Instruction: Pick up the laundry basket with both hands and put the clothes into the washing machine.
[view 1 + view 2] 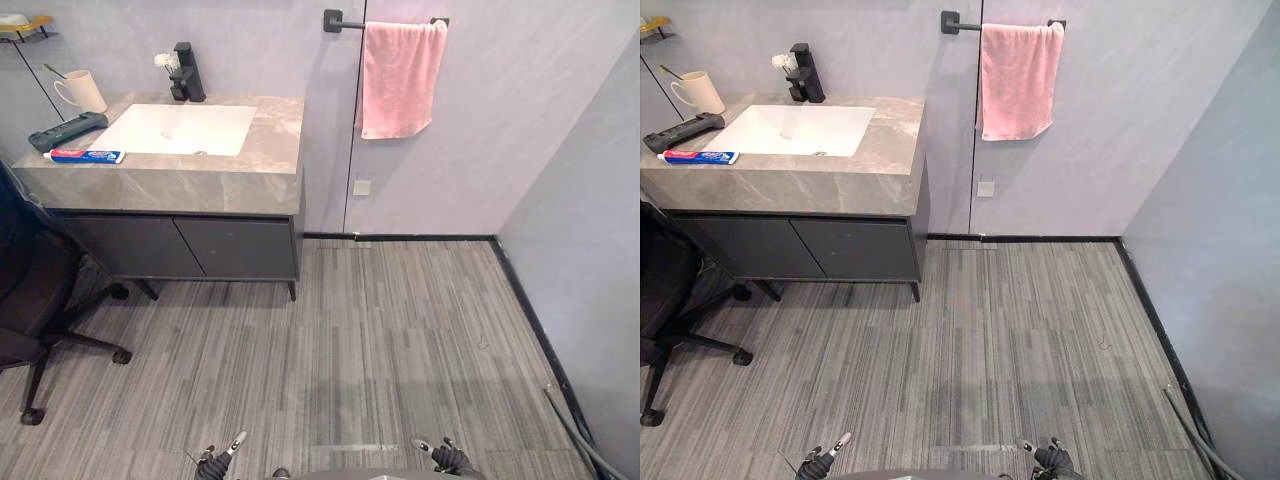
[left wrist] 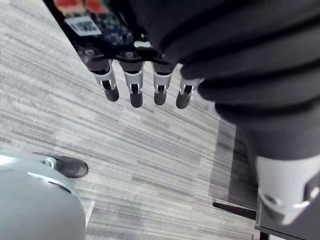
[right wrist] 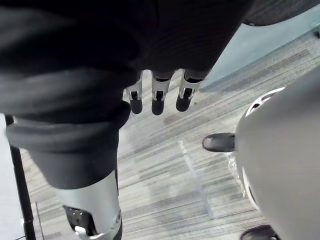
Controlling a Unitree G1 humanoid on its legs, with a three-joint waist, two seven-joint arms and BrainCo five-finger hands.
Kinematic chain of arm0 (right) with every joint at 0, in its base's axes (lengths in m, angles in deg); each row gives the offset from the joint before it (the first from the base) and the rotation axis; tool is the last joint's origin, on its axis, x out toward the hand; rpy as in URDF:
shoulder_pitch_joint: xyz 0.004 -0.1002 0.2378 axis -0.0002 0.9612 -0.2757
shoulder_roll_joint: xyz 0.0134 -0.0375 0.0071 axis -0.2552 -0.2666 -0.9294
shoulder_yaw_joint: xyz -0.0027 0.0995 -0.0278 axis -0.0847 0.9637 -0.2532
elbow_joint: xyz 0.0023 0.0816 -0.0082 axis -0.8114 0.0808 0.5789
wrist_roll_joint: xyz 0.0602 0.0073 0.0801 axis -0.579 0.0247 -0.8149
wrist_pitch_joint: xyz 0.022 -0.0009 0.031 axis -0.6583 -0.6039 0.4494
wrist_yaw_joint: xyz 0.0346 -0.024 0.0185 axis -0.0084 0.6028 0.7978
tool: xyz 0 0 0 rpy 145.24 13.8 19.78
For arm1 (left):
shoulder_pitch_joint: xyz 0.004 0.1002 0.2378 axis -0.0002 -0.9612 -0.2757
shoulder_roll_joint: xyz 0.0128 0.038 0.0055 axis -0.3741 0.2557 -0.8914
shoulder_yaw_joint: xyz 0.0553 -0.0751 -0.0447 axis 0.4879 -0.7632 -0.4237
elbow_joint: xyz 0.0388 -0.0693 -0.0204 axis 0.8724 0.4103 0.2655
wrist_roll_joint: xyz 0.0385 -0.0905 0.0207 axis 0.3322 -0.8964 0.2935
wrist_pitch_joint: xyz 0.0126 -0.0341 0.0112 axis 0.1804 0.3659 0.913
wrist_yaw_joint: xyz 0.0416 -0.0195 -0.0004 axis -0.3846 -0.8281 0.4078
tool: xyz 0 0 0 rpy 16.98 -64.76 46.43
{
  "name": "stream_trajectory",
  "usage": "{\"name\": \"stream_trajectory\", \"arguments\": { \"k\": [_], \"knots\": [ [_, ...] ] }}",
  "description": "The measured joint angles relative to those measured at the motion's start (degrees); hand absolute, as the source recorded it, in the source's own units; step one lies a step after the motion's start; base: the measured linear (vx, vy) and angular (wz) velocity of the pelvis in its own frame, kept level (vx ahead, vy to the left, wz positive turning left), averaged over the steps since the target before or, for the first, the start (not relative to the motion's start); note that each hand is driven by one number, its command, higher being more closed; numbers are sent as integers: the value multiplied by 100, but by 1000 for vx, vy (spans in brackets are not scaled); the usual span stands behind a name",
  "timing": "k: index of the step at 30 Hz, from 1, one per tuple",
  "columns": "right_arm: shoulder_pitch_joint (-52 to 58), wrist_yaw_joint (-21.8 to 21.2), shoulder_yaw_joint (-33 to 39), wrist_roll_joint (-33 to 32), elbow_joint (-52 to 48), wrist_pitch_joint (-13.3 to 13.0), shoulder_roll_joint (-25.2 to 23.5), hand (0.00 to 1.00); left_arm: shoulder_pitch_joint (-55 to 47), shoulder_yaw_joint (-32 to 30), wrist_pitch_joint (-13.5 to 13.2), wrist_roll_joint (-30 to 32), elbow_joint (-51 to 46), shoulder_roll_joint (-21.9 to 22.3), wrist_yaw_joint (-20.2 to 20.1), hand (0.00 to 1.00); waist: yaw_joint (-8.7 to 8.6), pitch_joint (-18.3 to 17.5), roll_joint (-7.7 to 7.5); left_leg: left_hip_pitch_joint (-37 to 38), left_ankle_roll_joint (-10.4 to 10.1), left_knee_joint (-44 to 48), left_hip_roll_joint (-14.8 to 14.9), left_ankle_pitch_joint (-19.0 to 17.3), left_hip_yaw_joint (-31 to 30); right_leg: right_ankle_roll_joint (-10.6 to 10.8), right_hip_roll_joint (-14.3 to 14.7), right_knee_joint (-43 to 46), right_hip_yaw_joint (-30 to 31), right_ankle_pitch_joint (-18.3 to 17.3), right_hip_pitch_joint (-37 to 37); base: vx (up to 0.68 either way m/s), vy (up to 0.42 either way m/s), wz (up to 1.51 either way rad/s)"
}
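Left wrist view: left hand [image 2: 134, 75], fingers [image 2: 160, 92] straight, above floor [image 2: 75, 130]

You have a counter [image 1: 200, 180] at the far left and a towel [image 1: 400, 80] on the back wall to its right
The sink [image 1: 175, 130] is set in the counter, the tap [image 1: 186, 75] behind it and a mug [image 1: 82, 92] to the tap's left; a power strip [image 1: 66, 131] lies left of the sink, a toothpaste tube [image 1: 86, 156] just before the strip. A chair [image 1: 35, 300] stands at the counter's near left. The towel hangs from a rail [image 1: 345, 20]. Your left hand [image 1: 218, 458] and right hand [image 1: 445, 457] hang over the floor [image 1: 380, 340], well apart
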Motion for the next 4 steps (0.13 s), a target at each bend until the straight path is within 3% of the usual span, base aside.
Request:
{"name": "stream_trajectory", "arguments": {
  "k": [4],
  "knots": [
    [-4, -2, -43, 125, 116, 14, -4, 0, -3, 0, -4, -14, 7, -87, -3, 0, -13, 23, -73, -3, 66, -61, -127, 45, -2, 34, -99, -85, 33, 61, 0, -15, 43, 0]
  ]
}}
